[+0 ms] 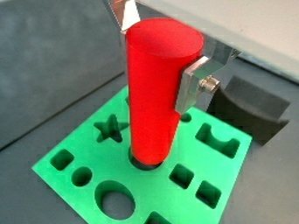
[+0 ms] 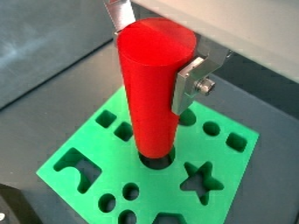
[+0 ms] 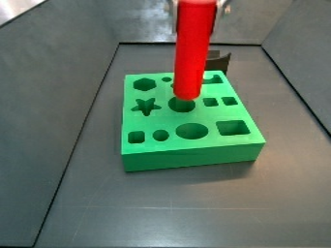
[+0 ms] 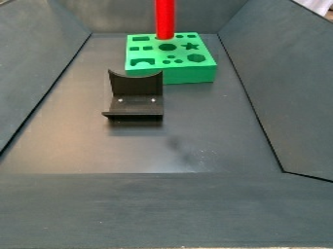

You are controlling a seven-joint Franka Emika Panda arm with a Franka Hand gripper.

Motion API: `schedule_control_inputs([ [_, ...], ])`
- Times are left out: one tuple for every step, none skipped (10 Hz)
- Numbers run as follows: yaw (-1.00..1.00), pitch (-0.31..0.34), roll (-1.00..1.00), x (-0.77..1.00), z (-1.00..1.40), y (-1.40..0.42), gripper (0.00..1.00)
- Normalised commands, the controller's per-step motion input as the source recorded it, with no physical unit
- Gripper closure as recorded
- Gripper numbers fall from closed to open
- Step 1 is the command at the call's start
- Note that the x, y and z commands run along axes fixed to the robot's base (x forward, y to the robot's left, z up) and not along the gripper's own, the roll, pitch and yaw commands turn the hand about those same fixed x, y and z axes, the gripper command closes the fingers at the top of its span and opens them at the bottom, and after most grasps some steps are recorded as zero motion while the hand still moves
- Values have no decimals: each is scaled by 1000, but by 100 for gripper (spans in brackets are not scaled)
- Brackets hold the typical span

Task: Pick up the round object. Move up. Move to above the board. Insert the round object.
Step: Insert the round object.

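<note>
The round object (image 1: 158, 87) is a bright red cylinder, upright between my gripper's (image 1: 162, 52) fingers. The silver finger plates press on its upper part from both sides in both wrist views. The gripper (image 2: 155, 52) is shut on it, directly above the board (image 1: 205, 164). The board is a thick green block with star, circle, square and other cut-outs. The cylinder's (image 2: 152, 87) lower end hangs just above a round hole near the middle of the board (image 2: 93, 144). Both side views show the red cylinder (image 3: 192, 48) (image 4: 166, 17) upright above the board (image 3: 195, 150) (image 4: 196, 68).
The dark L-shaped fixture (image 4: 132, 95) stands on the grey floor in front of the board in a side view, and beside it in a wrist view (image 1: 251, 105). Sloping dark walls (image 4: 39, 97) enclose the floor on all sides.
</note>
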Motion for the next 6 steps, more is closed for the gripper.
schedule_control_inputs([
  [-220, -106, 0, 0, -540, 40, 100],
  [-174, -90, 0, 0, -486, 60, 100],
  [-191, -19, 0, -89, -320, 60, 100],
  [-140, -16, -29, -43, -211, 0, 100],
  [-83, -37, -21, -151, -291, 0, 100],
  [-37, -67, -3, -363, -266, 0, 100],
])
